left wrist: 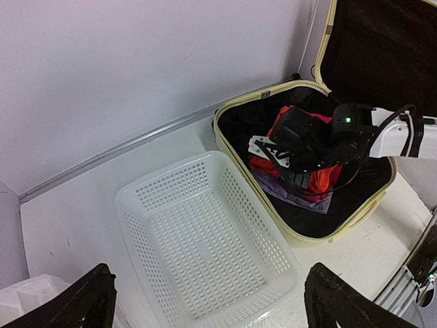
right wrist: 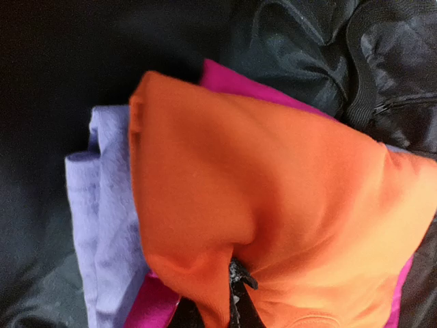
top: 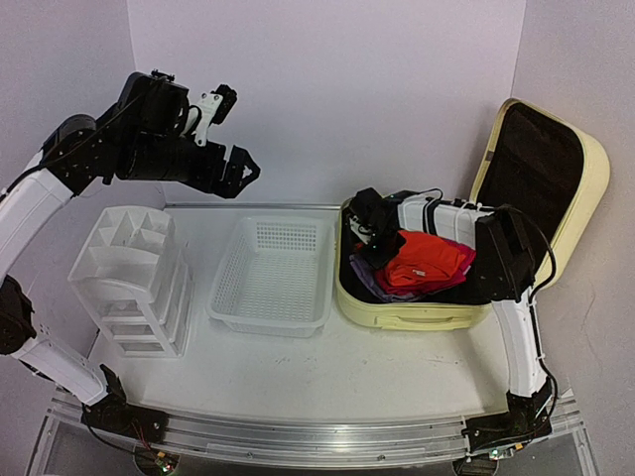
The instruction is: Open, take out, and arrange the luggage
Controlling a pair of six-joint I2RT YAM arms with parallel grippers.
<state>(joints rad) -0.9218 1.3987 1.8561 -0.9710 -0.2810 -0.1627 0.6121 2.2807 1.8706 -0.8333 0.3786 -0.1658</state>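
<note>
Luggage [top: 397,315] sits at the right end of the table [top: 347,367], already open, its black-lined lid [top: 541,159] tipped back toward the right wall and the pale yellow lower shell facing up. Inside lies a small stack of folded clothes: an orange garment [top: 427,260] on top, a magenta piece [right wrist: 225,78] beneath it and a lavender cloth [right wrist: 102,205] showing at one edge. From above, the stack's long side runs left to right across the shell. The right gripper [right wrist: 229,301] reaches down into the shell at the stack's left end, the end nearest the white basket [top: 268,322]. In the right wrist view its dark fingertips sit close together with a puckered fold of orange cloth between them, so the jaws appear clamped on the orange garment; whether the lower layers are caught too cannot be told. The basket stands just beside the luggage on its left, with a white drawer organizer [top: 129,288] farther left. The right arm is by far the nearer one, and the likely next move is a brief opening of its jaws, then another close. The left gripper [top: 236,134] hangs high over the table's left side, well apart from the luggage, jaws spread wide and holding nothing.
</note>
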